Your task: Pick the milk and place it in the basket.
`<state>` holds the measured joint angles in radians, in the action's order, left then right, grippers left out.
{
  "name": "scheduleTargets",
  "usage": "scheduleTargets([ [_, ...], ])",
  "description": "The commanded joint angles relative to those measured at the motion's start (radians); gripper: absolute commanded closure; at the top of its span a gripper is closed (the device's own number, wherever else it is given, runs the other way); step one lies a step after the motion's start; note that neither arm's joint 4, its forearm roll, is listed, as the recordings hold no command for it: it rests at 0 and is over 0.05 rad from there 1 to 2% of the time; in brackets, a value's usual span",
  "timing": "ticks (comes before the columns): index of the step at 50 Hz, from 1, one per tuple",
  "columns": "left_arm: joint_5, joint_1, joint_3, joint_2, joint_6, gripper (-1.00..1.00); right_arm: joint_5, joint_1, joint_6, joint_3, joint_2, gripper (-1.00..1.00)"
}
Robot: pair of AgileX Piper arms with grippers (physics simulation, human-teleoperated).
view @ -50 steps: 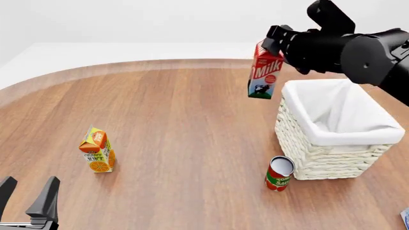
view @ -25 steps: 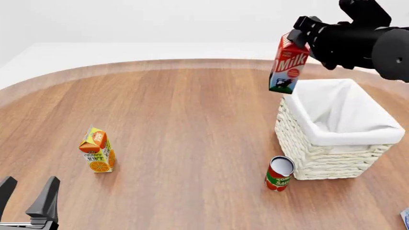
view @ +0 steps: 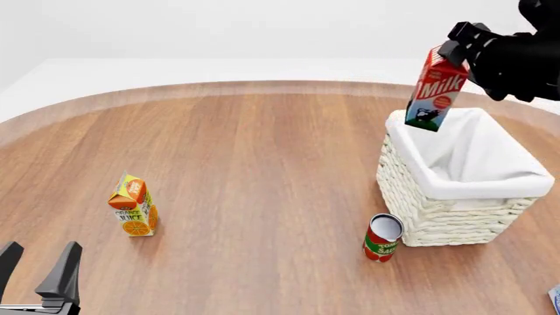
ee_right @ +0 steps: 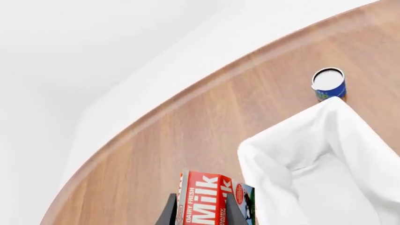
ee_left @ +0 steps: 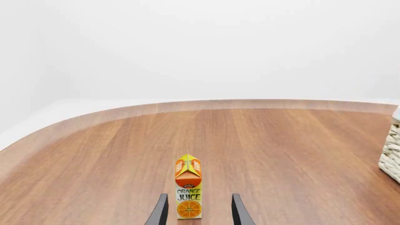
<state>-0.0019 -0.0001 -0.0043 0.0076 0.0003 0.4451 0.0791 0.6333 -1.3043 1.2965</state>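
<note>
Right claw [view: 457,51] pinching the milk [view: 435,90] by its top, up in the air, tilted, over the basket [view: 455,186] rim. Left claw [view: 39,272] spread wide near the desk's [view: 262,164] front edge.

Bright, even light; sharp renders

Red milk [view: 437,87], cream-white woven basket [view: 437,209]

I see smooth wood-grain table [view: 262,151], woven wicker basket [view: 437,213] with white cloth lining [view: 473,154], printed-card milk [view: 437,88].
</note>
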Motion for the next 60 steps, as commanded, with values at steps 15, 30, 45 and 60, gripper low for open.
scheduleTargets([
  [15,0.000,0.000,0.000,0.000,0.000,-1.00,-0.023,-0.131,0.006,0.054,-0.055,1.00],
  [30,0.000,0.000,0.000,0.000,0.000,-1.00,-0.051,-0.164,0.006,0.071,-0.034,1.00],
  [45,0.000,0.000,0.000,0.000,0.001,-1.00,-0.088,-0.196,0.000,0.088,0.011,1.00],
  [60,0.000,0.000,0.000,0.000,0.000,-1.00,-0.100,-0.226,-0.015,0.108,0.022,1.00],
])
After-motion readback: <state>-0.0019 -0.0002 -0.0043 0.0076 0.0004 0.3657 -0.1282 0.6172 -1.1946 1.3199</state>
